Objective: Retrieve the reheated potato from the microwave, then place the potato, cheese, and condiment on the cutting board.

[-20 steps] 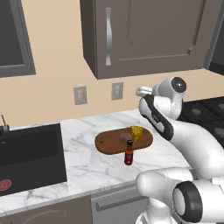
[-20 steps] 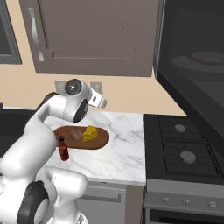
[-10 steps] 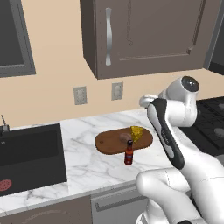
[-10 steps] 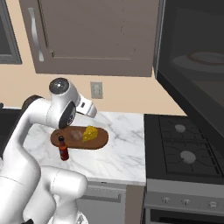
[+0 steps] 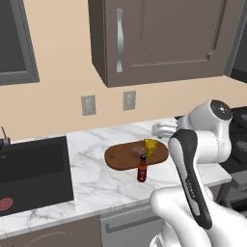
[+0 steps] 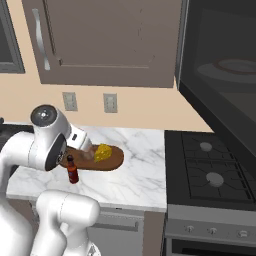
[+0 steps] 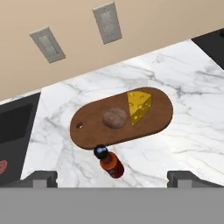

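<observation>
Since the potato [image 7: 115,118] and cheese [image 7: 139,106] already lie on the cutting board [image 7: 162,114], the wide-spread gripper [image 7: 112,178] should descend squarely over the condiment [image 7: 109,162] at lower centre.

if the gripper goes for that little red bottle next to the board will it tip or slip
The condiment stands upright on the marble counter just off the cutting board, tall over a narrow base, so a sideways nudge would probably topple it. Its body looks round and smooth, so it may twist or slide in the fingers. Once down, it would likely roll.
</observation>
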You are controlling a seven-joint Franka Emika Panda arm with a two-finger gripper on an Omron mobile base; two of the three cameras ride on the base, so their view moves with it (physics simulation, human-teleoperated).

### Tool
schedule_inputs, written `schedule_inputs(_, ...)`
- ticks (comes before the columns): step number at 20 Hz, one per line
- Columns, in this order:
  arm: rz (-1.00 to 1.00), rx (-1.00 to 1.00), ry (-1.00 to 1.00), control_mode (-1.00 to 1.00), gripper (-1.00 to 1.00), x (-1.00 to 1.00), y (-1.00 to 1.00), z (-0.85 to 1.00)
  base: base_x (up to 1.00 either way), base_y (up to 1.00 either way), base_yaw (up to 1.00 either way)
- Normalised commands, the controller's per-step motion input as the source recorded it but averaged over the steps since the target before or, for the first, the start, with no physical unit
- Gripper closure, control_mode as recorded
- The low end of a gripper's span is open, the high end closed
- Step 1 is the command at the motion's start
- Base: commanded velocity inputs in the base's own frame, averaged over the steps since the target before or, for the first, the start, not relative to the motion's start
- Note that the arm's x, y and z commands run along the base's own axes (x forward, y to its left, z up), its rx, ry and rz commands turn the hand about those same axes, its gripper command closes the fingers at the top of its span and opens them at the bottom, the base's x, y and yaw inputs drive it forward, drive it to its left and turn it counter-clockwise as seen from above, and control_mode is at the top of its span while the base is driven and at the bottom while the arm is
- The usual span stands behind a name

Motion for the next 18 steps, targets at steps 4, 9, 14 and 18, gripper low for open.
schedule_inputs(4,0.1,0.04,0.1,-1.0,-1.0,-0.27,0.32,-0.05,0.0,0.0,0.0)
schedule_inputs(9,0.06,0.0,0.12,-1.0,-1.0,-0.03,0.29,-0.06,0.0,0.0,0.0)
schedule_inputs(14,0.0,0.0,0.1,-1.0,-1.0,0.0,0.19,-0.13,0.0,0.0,0.0)
schedule_inputs(18,0.0,-0.05,0.08,-1.0,-1.0,0.0,0.05,-0.25,0.0,0.0,0.0)
